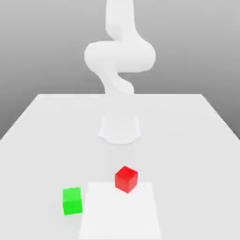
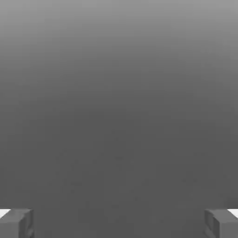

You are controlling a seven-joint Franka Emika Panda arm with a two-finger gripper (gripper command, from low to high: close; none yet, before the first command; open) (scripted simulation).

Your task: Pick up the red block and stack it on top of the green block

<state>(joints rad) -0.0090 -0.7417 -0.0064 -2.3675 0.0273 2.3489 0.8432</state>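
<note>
Red block (image 1: pixel 126 179) beside green block (image 1: pixel 72 200) — tool (image 2: pixel 119 223) agape

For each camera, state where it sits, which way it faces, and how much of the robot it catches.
Exterior view: off the arm, above the table, looking across it at the white arm and base, with the red block and green block nearest.
Hand view: on the hand, facing blank grey, two fingertips of the end effector far apart.
Shared: nothing visibly the same.
</note>
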